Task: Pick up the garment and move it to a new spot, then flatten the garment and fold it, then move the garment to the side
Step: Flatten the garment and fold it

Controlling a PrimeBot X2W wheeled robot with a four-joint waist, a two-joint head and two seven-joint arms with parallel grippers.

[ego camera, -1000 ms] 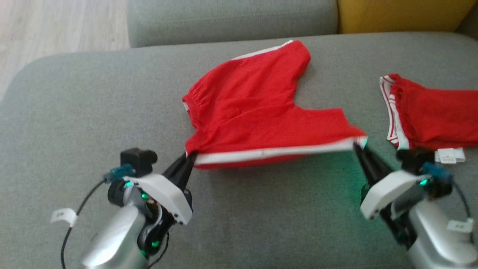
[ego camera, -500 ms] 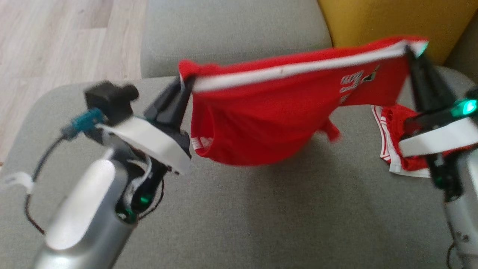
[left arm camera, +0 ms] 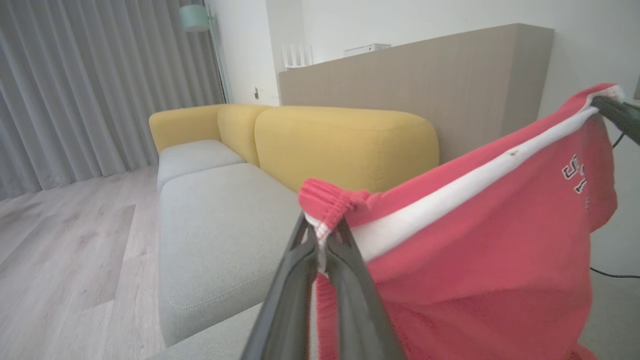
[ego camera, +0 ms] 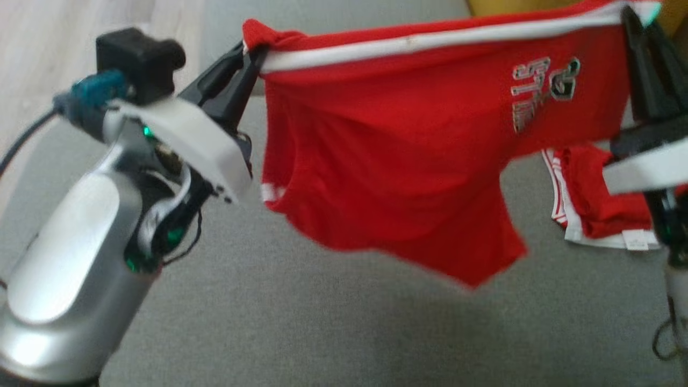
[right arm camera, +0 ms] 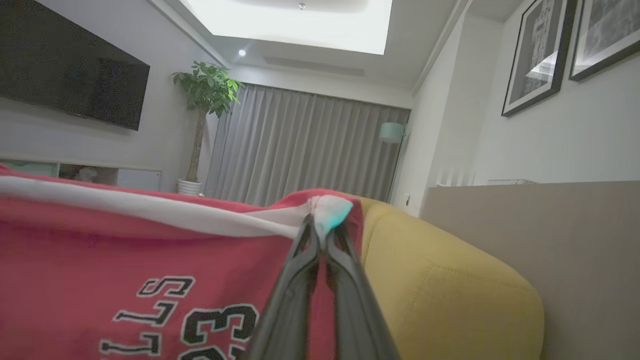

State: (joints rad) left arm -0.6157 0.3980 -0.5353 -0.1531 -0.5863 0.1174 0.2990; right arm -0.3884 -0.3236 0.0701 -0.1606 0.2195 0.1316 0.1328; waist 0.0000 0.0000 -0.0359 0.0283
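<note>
Head view: red fabric shorts with a white side stripe (ego camera: pixel 398 140) hang stretched in the air above the grey sofa cushion (ego camera: pixel 322 322), left gripper (ego camera: pixel 252 54) clamped on one top corner, right gripper (ego camera: pixel 630 24) on the other; left wrist view: its fingers pinch the elastic waistband; right wrist view: its fingers pinch the white-tipped corner.

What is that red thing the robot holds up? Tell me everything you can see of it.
It is a pair of red shorts in soft-looking cloth, with a white stripe along the top edge, a gathered elastic waistband and outlined lettering near one end. It hangs stretched between the left gripper and the right gripper, each with jaws shut on a top corner, its lower part drooping above the grey cushion.
</note>
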